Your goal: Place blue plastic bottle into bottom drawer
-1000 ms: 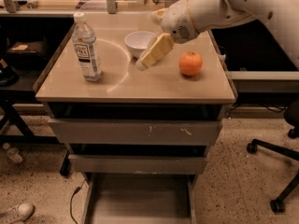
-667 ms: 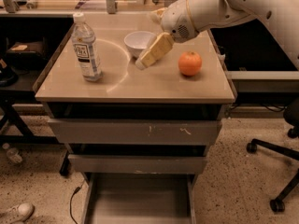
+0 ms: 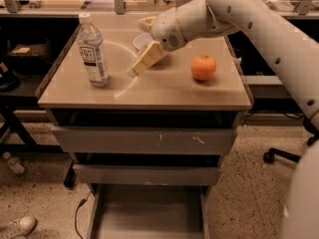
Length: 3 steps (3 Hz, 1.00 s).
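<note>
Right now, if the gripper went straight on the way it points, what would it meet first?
Probably the cabinet top, close beside the bottle; the gripper angles down-left above it. Depth is unclear.

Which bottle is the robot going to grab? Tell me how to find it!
Look at the tan top of the grey cabinet. The bottle stands upright near its left edge, left of the gripper, which hovers by the white bowl. It is the tall clear thing with a white cap and label, unlike the round orange.
</note>
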Motion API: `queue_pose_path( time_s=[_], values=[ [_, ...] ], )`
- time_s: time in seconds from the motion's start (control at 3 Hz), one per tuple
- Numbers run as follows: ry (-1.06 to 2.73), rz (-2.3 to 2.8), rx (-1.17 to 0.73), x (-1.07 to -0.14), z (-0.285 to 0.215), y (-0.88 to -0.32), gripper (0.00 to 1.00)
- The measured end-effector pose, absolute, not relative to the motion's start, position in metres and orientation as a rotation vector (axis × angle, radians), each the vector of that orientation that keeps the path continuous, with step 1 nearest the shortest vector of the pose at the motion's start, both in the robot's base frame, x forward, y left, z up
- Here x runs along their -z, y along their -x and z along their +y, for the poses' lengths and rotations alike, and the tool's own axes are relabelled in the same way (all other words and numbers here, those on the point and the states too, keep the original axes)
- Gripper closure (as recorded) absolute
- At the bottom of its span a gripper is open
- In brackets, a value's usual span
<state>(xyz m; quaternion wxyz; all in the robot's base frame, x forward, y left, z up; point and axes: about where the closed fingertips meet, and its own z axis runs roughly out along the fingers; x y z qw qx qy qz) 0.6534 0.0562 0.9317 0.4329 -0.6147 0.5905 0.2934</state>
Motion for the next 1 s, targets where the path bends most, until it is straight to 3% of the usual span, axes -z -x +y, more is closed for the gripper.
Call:
queue_pose_path(
  time_s=[0.67,1.0],
  values=[
    [1.645,1.434,-0.834,-0.91,0.114,-0.674,0.0],
    [1.655,1.425,-0.84,-0.911,0.119,-0.673,0.0]
  ],
)
